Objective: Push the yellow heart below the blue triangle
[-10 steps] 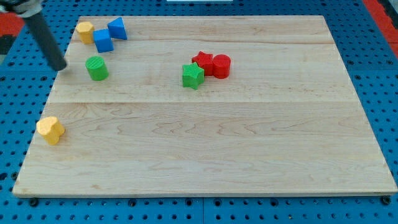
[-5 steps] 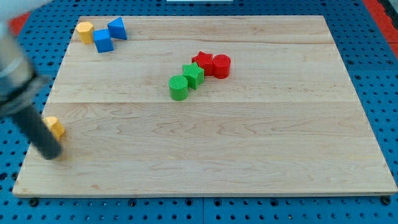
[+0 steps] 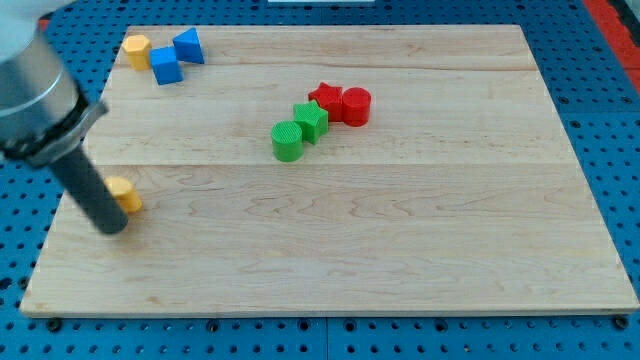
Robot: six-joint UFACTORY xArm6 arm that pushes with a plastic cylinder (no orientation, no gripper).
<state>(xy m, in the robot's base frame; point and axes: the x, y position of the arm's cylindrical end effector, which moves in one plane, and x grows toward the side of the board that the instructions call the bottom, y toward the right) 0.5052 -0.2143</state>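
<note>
**Tip against the yellow heart at the counter's left side**

My tip [image 3: 112,224], a bare rod end with no claw to open or close, sits at the view's left, touching the yellow heart [image 3: 125,194] on its lower-left side. Farther up, mid-counter [image 3: 400,250], lie the green cylinder [image 3: 288,141], green star [image 3: 311,121], red star [image 3: 325,98] and red cylinder [image 3: 356,105]. The blue triangle [image 3: 188,45] is at the top left, well apart from the heart.
</note>
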